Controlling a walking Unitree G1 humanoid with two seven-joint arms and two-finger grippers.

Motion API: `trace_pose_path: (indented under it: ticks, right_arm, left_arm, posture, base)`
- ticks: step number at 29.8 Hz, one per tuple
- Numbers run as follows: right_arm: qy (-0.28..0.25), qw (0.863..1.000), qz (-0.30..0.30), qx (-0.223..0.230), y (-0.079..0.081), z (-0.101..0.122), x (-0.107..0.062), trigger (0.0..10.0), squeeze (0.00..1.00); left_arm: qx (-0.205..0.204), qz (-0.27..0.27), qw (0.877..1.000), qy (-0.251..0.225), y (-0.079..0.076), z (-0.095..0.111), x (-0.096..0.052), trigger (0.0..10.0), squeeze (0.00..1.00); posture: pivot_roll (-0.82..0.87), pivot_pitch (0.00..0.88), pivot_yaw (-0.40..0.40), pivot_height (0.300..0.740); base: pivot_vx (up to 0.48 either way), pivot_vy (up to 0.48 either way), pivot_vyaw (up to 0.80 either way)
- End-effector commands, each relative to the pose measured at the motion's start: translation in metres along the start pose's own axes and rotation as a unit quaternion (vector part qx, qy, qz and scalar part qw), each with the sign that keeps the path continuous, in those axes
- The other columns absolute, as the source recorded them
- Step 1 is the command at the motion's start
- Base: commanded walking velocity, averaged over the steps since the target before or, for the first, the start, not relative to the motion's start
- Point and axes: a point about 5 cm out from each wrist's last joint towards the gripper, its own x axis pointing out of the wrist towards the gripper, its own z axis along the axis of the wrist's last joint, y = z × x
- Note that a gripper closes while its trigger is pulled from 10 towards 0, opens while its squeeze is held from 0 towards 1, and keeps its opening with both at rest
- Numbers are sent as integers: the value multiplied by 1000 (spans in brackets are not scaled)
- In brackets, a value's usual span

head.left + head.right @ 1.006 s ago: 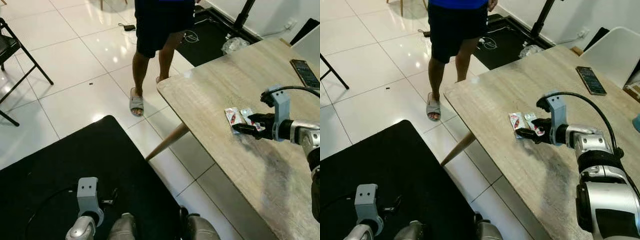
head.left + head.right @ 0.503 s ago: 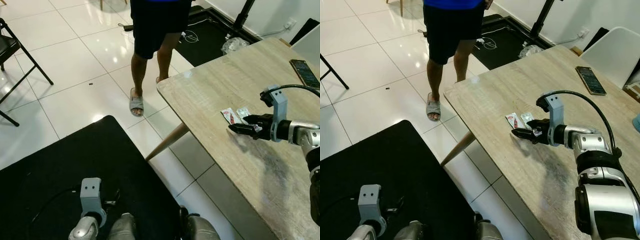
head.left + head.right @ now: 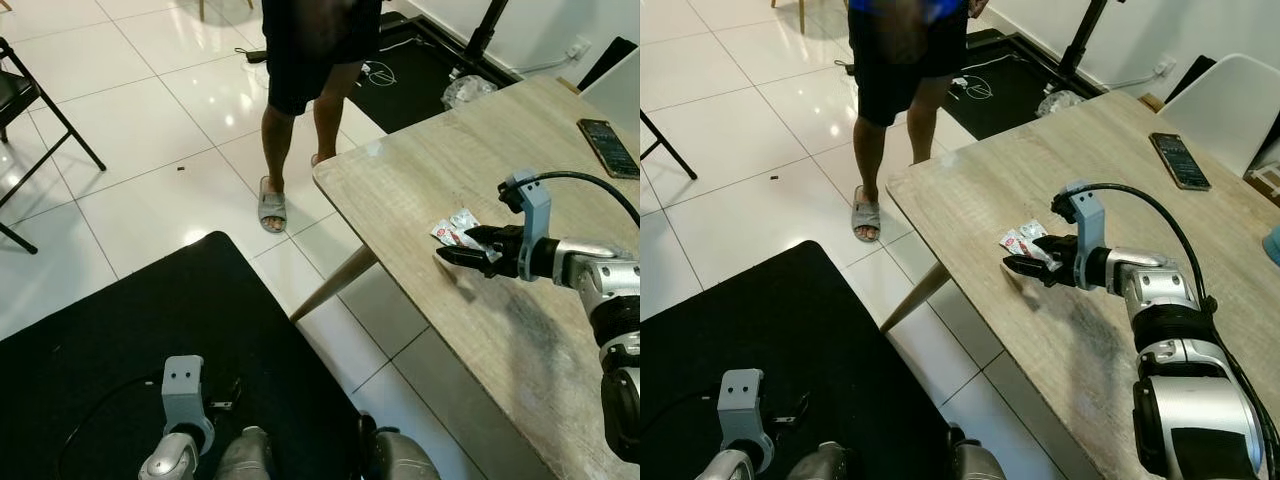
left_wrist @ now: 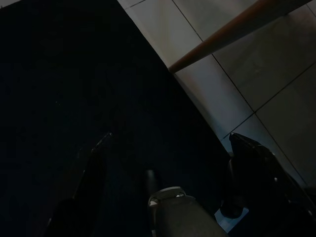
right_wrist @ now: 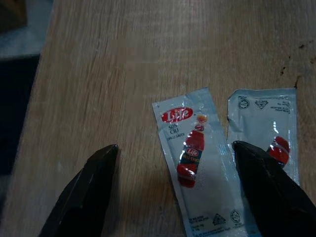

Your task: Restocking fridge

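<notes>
right claw (image 5: 173, 190) agape over glossy flat sachets (image 5: 197, 163), woodgrain table (image 5: 123, 64).

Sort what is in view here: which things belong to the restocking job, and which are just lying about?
Belonging to the job:
- two sauce sachets lying side by side on the wooden table
- right gripper, open, held over them

Just lying about:
- phone at the table's far side
- white chair beyond it
- person standing on the tiles
- black mat on the floor
- left gripper, idle over the mat

- One of the 2 sauce sachets (image 5: 197, 170) runs past the frame edge between the right fingers (image 5: 84, 197).
- The person (image 3: 310, 60) is cut off above the waist.
</notes>
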Motion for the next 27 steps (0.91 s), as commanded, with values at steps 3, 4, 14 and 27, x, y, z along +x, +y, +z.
trace_pose_path:
  ticks: [3, 4, 14, 27]
  right_arm:
    - [83, 996, -17, -40, -2, -37, 2, 667, 0]
    - [98, 993, -19, -58, -2, -41, 0, 0, 0]
    - [131, 988, -33, -78, -7, -47, -5, 0, 0]
    - [-28, 999, 5, -26, -1, -15, -4, 10000, 0]
  left_arm:
    - [-11, -1, 1000, 19, -5, -12, -4, 10000, 0]
    - [-11, -1, 1000, 19, -5, -11, -4, 10000, 0]
    - [-12, -1, 1000, 13, -5, -8, -2, 10000, 0]
    - [-8, -1, 1000, 11, -2, -3, 0, 10000, 0]
  posture:
    - [27, 185, -124, 740]
    - [26, 184, -126, 740]
    - [20, 181, -125, 740]
    - [28, 151, -116, 740]
  base:
    - [0, 0, 0]
    - [0, 0, 0]
    - [0, 0, 0]
    - [0, 0, 0]
